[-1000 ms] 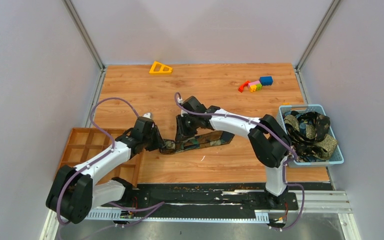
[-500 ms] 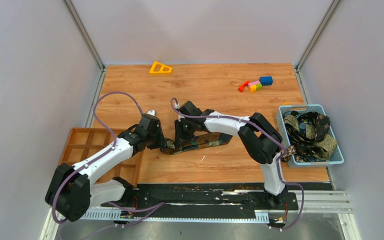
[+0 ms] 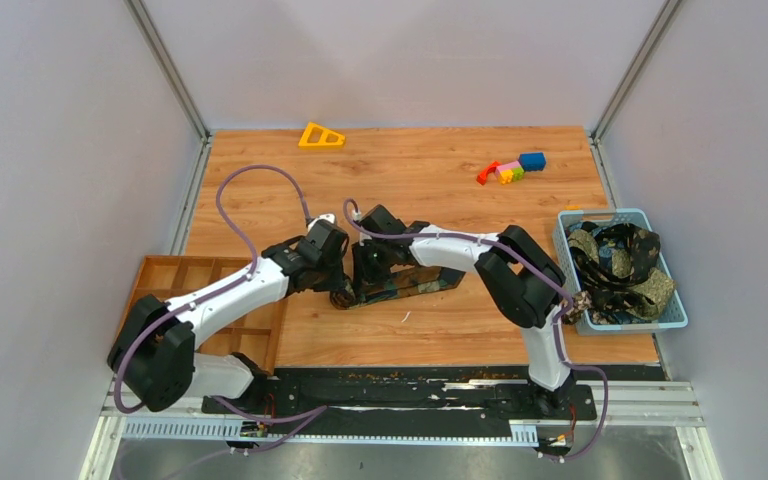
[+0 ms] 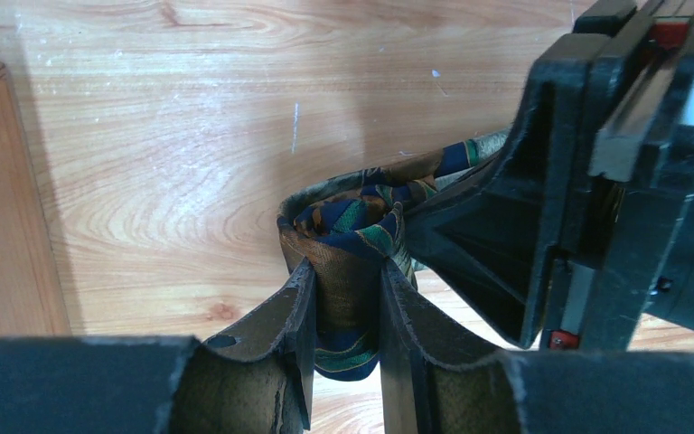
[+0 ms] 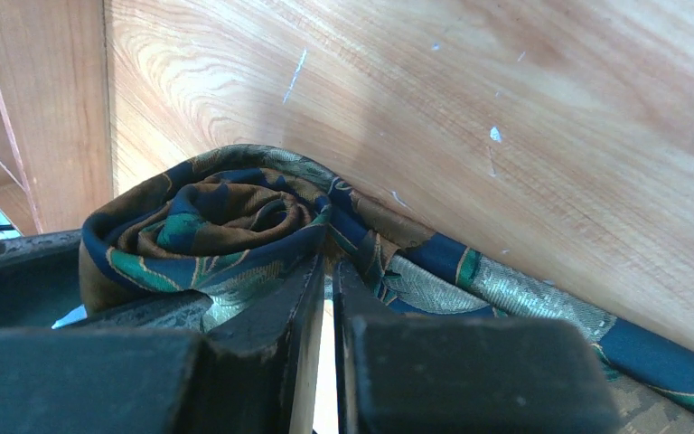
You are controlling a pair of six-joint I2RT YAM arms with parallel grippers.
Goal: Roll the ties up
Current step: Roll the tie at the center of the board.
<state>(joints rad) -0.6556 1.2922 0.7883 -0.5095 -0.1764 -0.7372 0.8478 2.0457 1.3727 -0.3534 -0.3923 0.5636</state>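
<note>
At mid-table the tie (image 3: 430,283) lies flat, one end coiled. My left gripper (image 4: 348,280) pinches the coil (image 4: 343,221), I judge to stop it unwinding. My right gripper (image 5: 328,267), jaws pressed nearly together, meets the tie beside the coil; whether it grips cloth I cannot tell.

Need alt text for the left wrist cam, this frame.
The left gripper clamps the rolled end of a dark patterned tie, its spiral showing just above the fingers, over a wooden table. The right gripper, a black bulk filling the right side, has its tip against the roll; a wooden tray edges the far left.
</note>
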